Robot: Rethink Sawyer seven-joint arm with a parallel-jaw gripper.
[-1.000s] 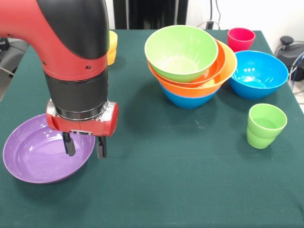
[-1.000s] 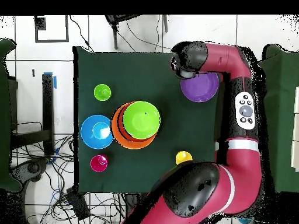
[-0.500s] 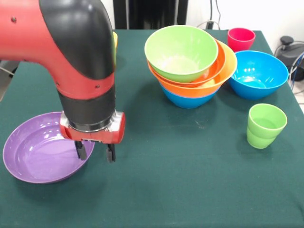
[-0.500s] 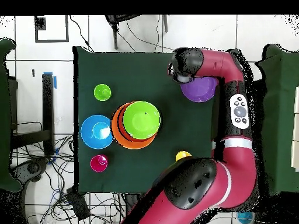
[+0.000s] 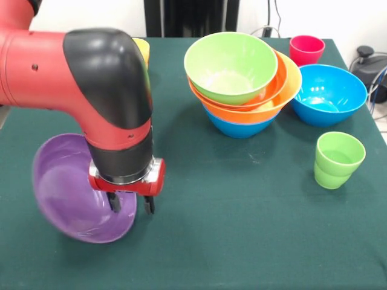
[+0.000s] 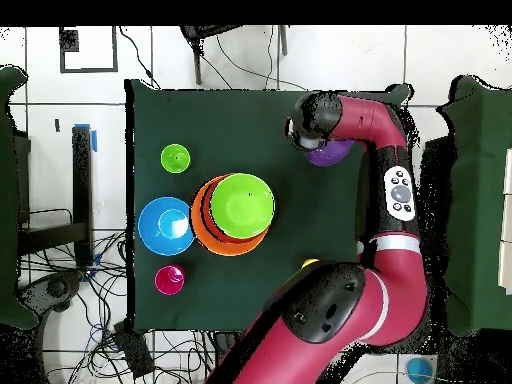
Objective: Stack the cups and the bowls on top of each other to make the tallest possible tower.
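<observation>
We've got the open pincer [image 5: 130, 204] pressed against the purple bowl [image 5: 72, 196], one finger inside the rim and one outside, and the bowl tipped up steeply, its hollow facing the camera side in the front view and its lower edge at or just above the green tabletop [image 5: 242, 229]. The wrist points straight down, with the red and black arm [image 5: 78, 78] bent in a broad elbow directly above the bowl.

The relation that matters: the tower [image 5: 242, 78] lies well apart from the pincer, across the tabletop toward the far right in the front view. It's a leaning nest with a blue bowl lowest, then yellow-orange, orange-red, and the lime green bowl [image 5: 230, 65] on top. We'd judge the purple bowl must rise clear of that top rim and level out before it travels over.

Beyond it sit a loose blue bowl [image 5: 329, 93], a red-pink cup [image 5: 306, 48] and a light green cup [image 5: 338, 158]; a yellow cup [image 5: 143, 49] peeks out behind the arm.
</observation>
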